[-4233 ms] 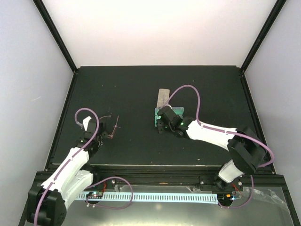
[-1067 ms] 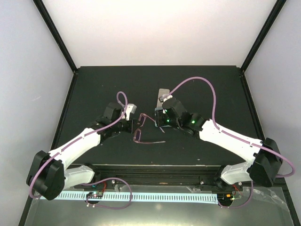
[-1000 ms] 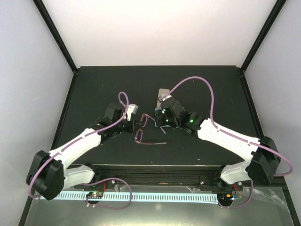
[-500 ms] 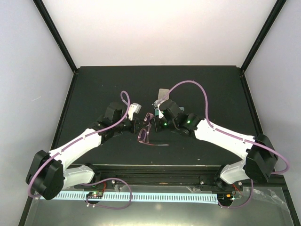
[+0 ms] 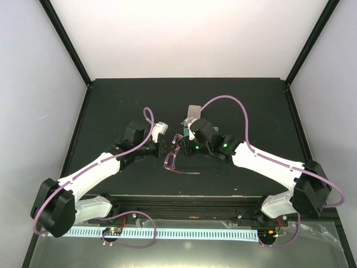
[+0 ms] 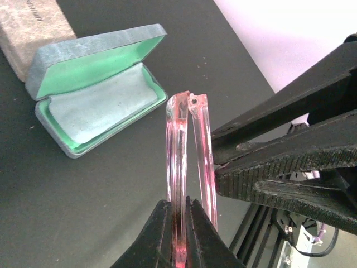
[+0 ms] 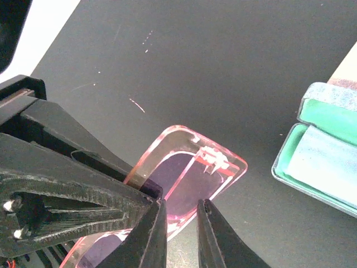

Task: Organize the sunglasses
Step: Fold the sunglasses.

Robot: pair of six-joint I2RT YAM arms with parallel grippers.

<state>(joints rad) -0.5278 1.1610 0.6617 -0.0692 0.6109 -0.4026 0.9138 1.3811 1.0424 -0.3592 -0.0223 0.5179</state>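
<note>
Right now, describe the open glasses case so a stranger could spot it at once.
On the black table, look near the middle. Two oblong cases lie together there. The open case is blue-grey, lid up, showing mint-green lining and a pale cloth; the beige case beside it is shut.

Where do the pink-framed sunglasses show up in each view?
Top external: pink-framed sunglasses near centre.
Left wrist: the sunglasses at centre, edge-on and upright.
Right wrist: the sunglasses at lower centre, lens facing the camera.
Shared landmark: open green-lined case, upper left in left wrist, right edge in right wrist; mostly hidden from above.
</note>
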